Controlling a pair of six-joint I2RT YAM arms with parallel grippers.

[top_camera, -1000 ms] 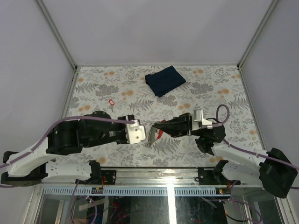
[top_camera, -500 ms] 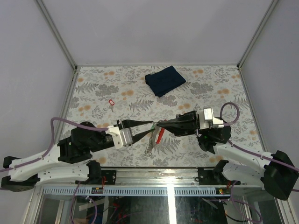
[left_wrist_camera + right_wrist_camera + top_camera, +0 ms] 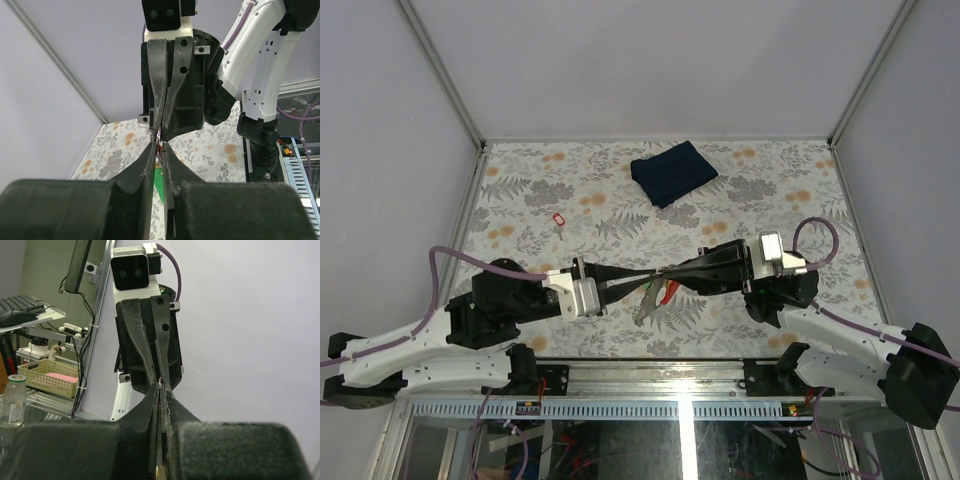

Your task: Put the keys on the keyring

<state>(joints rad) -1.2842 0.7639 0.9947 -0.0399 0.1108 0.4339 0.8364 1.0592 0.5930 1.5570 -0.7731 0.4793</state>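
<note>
Where L claw [image 3: 645,274] meets R claw [image 3: 665,275], keyring [image 3: 644,305] dangles

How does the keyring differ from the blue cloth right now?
Pose: the keyring hangs below the spot where the left gripper and right gripper meet tip to tip. The blue cloth lies flat at the far side of the table, untouched.
Shape: the keyring is a thin grey strand with a red tag, while the blue cloth is a broad folded patch.
Shared: both sit near the table's centre line.
</note>
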